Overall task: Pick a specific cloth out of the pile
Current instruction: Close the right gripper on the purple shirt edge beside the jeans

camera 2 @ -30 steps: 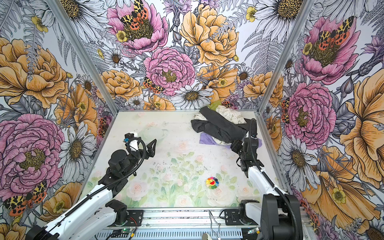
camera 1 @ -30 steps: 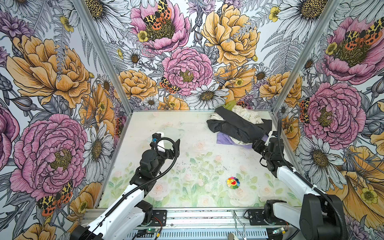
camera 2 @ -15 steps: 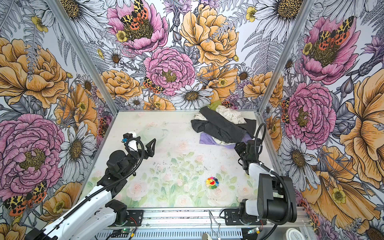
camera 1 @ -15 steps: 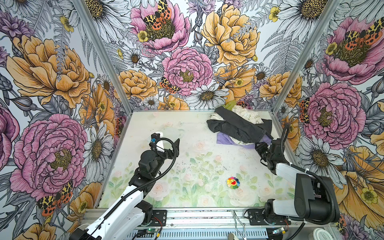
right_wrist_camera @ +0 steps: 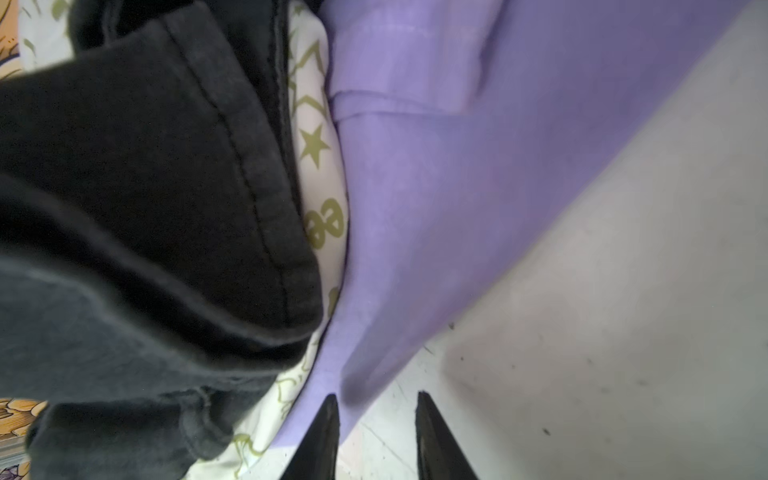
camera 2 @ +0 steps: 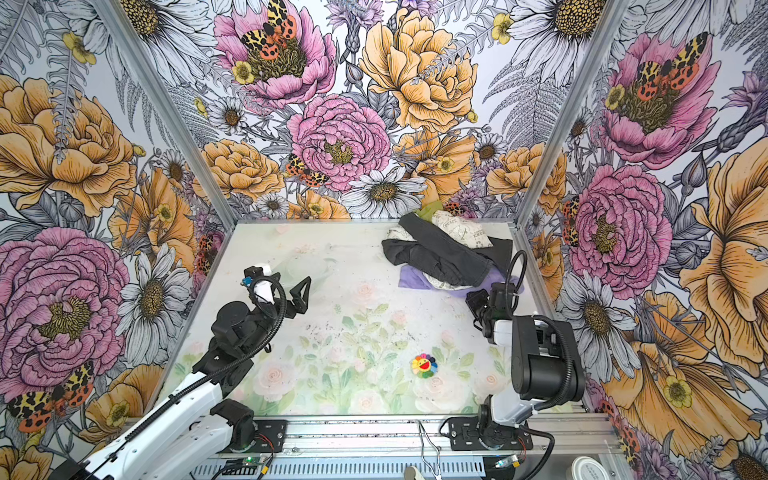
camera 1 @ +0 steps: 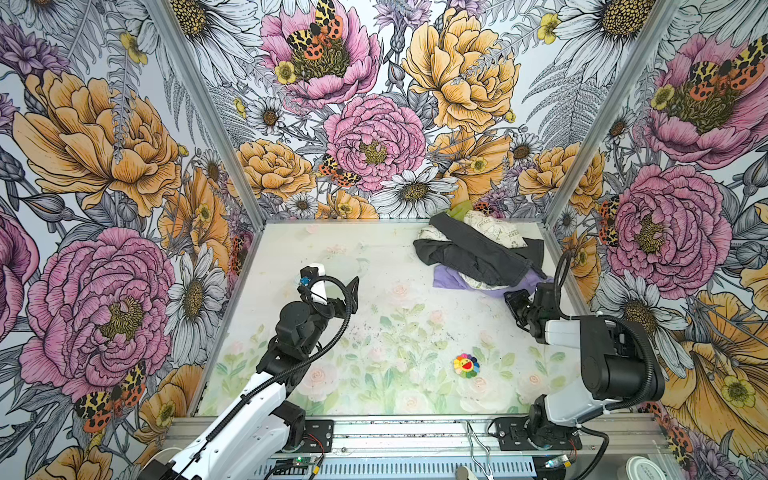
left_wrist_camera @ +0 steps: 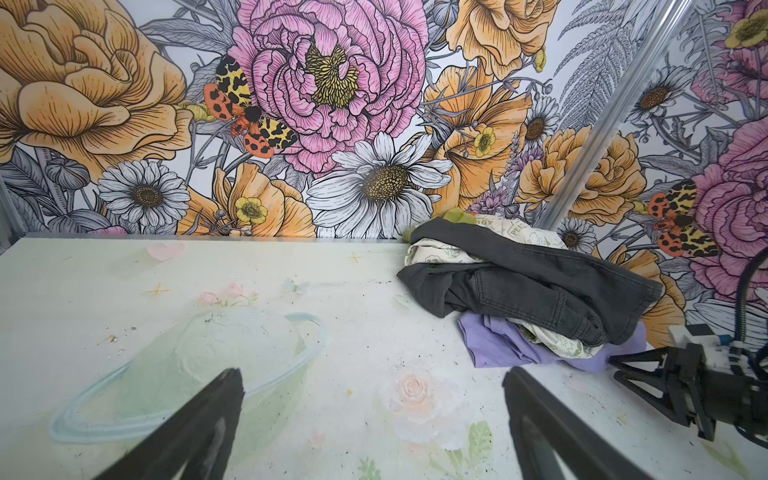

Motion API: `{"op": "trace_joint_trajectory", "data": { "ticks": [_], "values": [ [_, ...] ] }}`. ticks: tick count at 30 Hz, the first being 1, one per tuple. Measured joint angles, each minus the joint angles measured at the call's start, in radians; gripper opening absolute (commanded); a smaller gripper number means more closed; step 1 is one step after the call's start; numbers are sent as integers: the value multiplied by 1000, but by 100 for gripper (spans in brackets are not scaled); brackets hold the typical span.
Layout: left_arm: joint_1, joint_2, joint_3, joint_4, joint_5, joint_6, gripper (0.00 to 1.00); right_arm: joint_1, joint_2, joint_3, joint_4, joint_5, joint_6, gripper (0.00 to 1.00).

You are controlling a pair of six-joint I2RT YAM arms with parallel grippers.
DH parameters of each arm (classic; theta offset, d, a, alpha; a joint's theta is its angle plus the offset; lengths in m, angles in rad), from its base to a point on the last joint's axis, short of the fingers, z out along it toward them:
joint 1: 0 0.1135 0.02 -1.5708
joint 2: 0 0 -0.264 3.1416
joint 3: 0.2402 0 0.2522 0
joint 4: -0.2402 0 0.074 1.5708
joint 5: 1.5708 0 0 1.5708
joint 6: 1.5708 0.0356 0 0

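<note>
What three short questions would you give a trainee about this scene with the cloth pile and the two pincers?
1. Which pincer is nearer to the lavender cloth?
2. True or false: the left pincer stands open.
3. Fill in the missing word: the dark grey garment lies ___ the lavender cloth.
Key: 1. the right pincer; 2. true; 3. over.

The cream cloth (camera 1: 494, 228), right of centre in both top views, bears the word "PEACE"; its other print is illegible.
</note>
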Motion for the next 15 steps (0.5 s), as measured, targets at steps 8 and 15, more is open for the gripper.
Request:
{"op": "trace_joint_trajectory", "data": {
  "ticks": [8,15],
  "values": [
    [0,-5,0,0,0,0,99,0,61,19,71,-27,23,29],
    [0,-17,0,0,0,0,99,0,116,35,126,-50,50,22]
  ]
}}
